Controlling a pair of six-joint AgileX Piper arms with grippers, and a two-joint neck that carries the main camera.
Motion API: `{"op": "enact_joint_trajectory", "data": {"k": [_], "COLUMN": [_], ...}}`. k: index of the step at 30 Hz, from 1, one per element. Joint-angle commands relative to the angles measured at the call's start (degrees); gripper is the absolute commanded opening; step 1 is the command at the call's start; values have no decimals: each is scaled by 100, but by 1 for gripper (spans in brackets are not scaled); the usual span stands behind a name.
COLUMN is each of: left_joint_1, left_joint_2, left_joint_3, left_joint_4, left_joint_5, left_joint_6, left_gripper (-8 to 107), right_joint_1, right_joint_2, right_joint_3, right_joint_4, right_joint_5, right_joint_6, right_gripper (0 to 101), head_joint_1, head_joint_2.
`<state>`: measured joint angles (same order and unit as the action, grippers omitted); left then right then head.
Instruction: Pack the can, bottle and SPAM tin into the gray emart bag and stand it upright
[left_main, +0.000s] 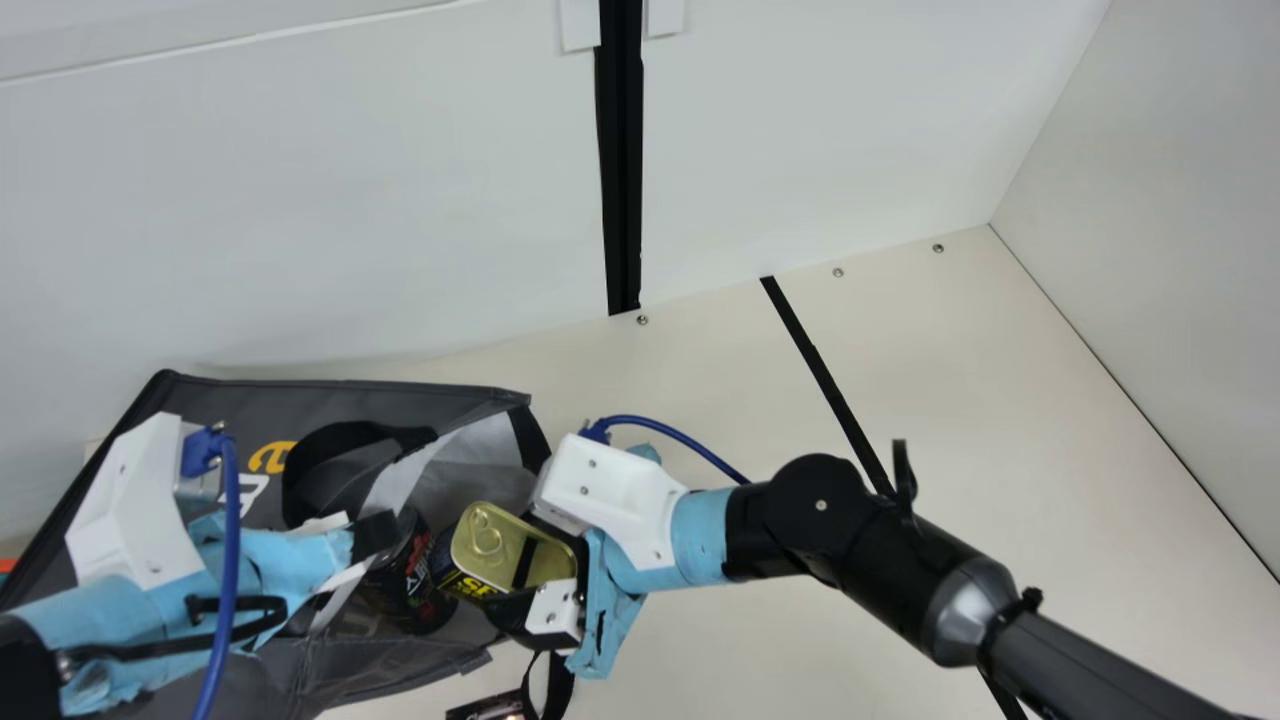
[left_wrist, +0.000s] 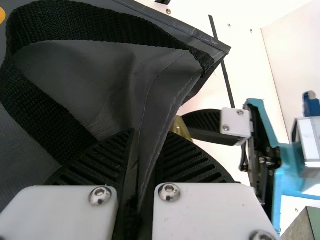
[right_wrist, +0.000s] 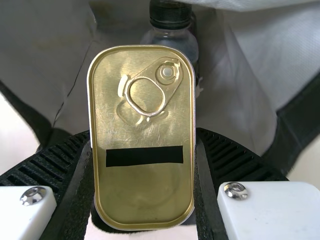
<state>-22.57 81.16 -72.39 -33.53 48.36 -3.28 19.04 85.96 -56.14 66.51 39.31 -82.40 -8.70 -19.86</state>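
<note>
The cream table is the support surface; a wall rises at its far edge. From where I stand, the gray emart bag is the largest item on it, located beside the far edge and well apart from the far right corner. Its mouth is open toward the right arm, and its pale lining is exposed.

The left gripper is at the rim of the bag. In the left wrist view, the left gripper is narrow, a fold of bag fabric clamped between its ribbed fingers. A black handle of woven webbing loops across the bag panel just beside it.

The right gripper is at the mouth and holds the SPAM tin by its sides, one finger against each side. The gold lid of the tin faces the right wrist camera. Beyond the tin, inside the bag, is the bottle, black cap fitted.

A dark container with red and white print is located between the two grippers, near the tin; its type cannot be determined.

Smallest details: a pull ring and a black strip, both on the tin lid.
</note>
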Motion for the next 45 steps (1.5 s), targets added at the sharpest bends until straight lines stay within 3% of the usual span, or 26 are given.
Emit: {"op": "enact_joint_trajectory", "data": {"k": [1, 19, 45], "left_joint_1": [0, 0, 0], "left_joint_2": [0, 0, 0], "left_joint_3": [0, 0, 0], "left_joint_4": [0, 0, 0], "left_joint_5": [0, 0, 0], "left_joint_6": [0, 0, 0], "left_gripper": [-8, -8, -8], "right_joint_1": [34, 414, 1109], "right_joint_2": [112, 895, 1470], "right_joint_3": [-93, -849, -1541], "right_joint_4": [7, 6, 64], "right_joint_5": [14, -87, -489], "right_joint_6": [-11, 28, 468], "right_gripper": [0, 0, 0], "head_joint_1": [-130, -130, -130], "head_joint_2": [-14, -14, -14]}}
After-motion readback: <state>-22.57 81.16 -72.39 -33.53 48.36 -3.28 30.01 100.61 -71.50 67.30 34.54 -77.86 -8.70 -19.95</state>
